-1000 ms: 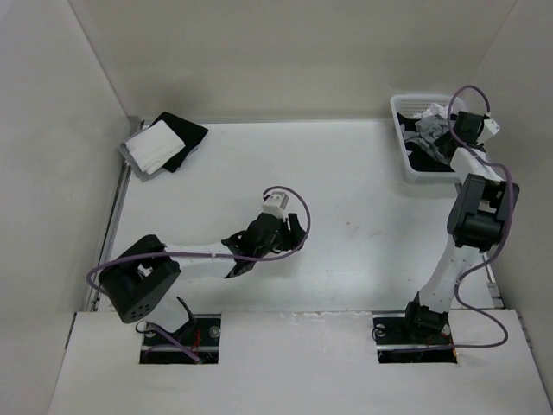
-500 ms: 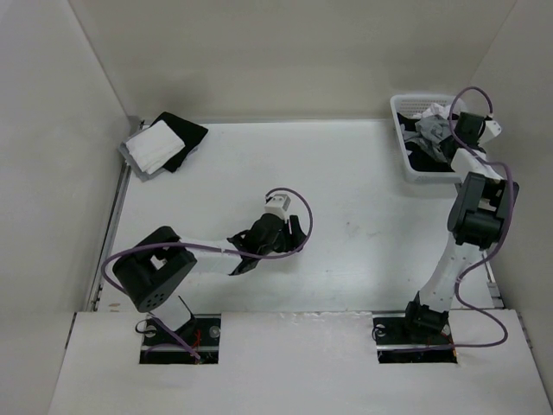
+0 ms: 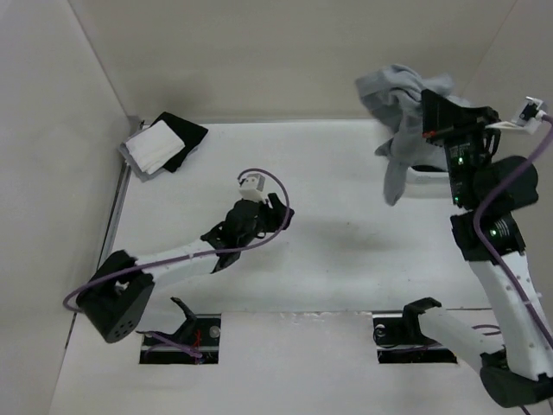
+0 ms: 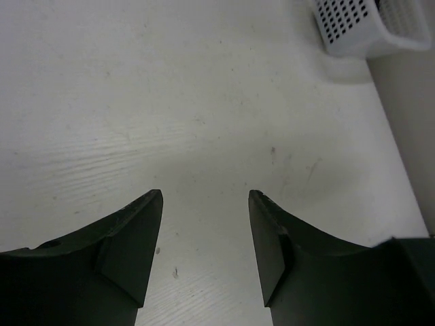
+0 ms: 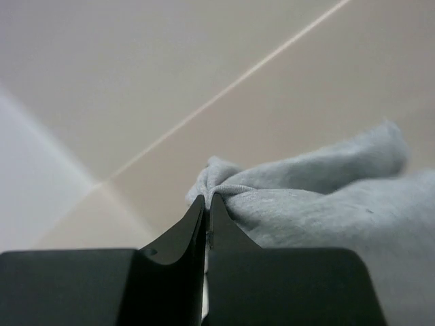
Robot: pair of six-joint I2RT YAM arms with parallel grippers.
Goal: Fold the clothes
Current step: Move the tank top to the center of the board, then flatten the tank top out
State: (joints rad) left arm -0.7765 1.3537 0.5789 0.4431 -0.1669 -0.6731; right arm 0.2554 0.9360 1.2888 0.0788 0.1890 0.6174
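Right end effector [image 5: 206,202] is closed tight on a bunched edge of the grey top [image 3: 397,99] — in the wrist view the fabric is pinched between the two fingertips, no gap seen. The top is held high above the far-right corner of the counter [image 3: 346,173] and is not touching it. Its long axis is approx. vertical: the bunch sits at the grip, and one narrow tail hangs down across the white basket [image 3: 425,183] as seen from above. So the garment lies directly at the right arm, w/ its free end below and a little left of the grip.

Left end effector [image 4: 204,197] is about half open and holds nothing. It hovers over the middle-left of the counter, well apart from the top, fingers pointed toward the basket side.

It is judged that the top must be carried left and nearer, to the counter's middle, to be laid flat — the hanging tail is the part the left arm could reach first.
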